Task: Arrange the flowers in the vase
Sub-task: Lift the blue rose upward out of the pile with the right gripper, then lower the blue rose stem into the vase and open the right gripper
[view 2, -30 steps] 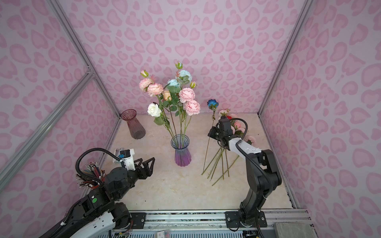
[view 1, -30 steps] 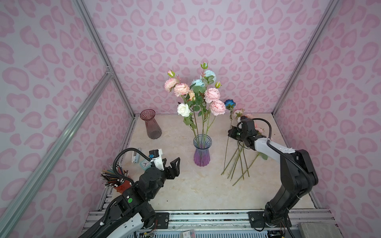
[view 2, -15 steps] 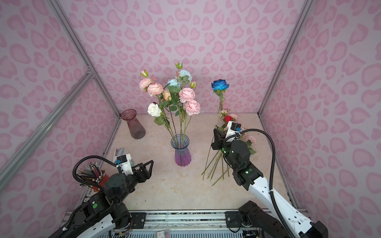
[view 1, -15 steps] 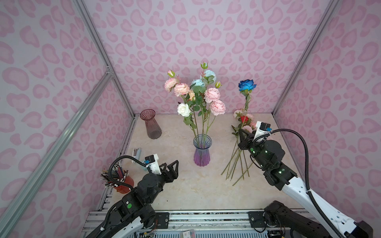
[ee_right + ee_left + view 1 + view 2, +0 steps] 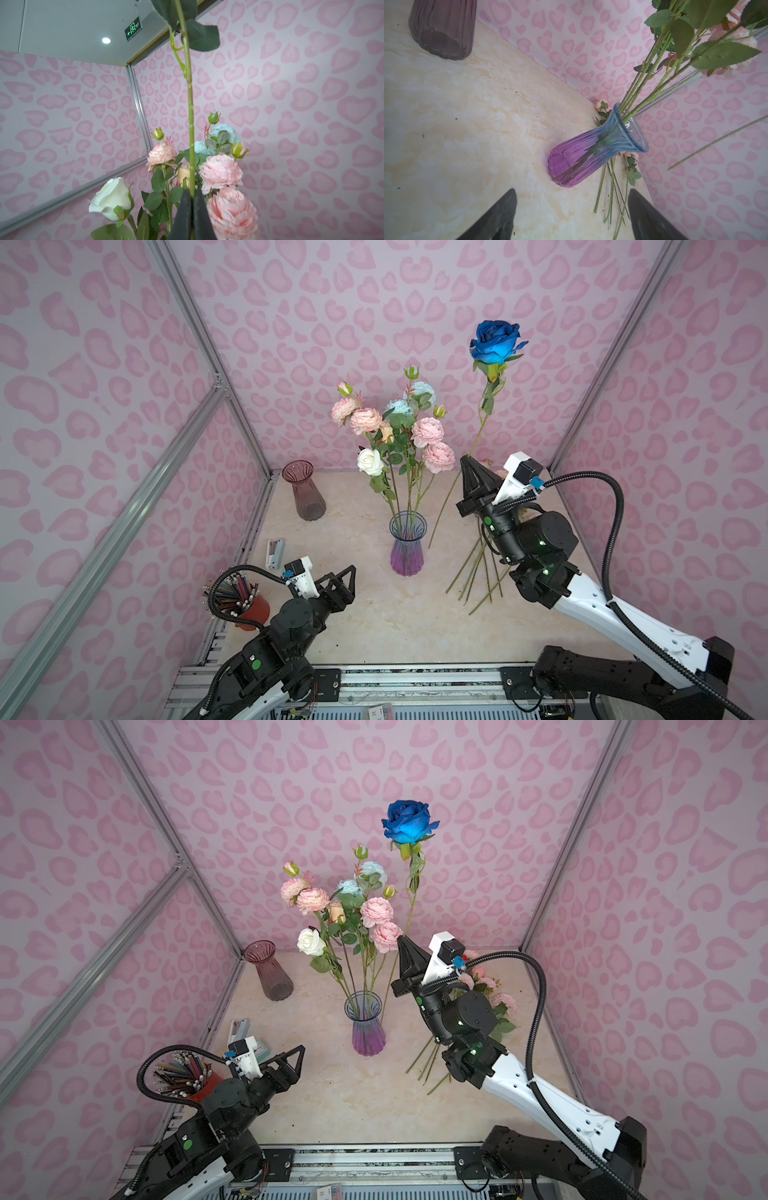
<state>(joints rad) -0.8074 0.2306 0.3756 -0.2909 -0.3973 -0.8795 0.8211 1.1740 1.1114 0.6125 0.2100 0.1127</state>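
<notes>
While my right jaws are clenching the deep blue rose (image 5: 495,342) at its stem, I am holding it aloft beside the vase (image 5: 407,547) | left jaws hanging released, empty | other flowers (image 5: 503,1001) apparently lying on the desk (image 5: 374,614)

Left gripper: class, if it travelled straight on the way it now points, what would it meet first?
Probably the purple vase, low on its body: in the left wrist view it stands dead ahead of the open left gripper, only bare table between. Exact height is unclear.
</notes>
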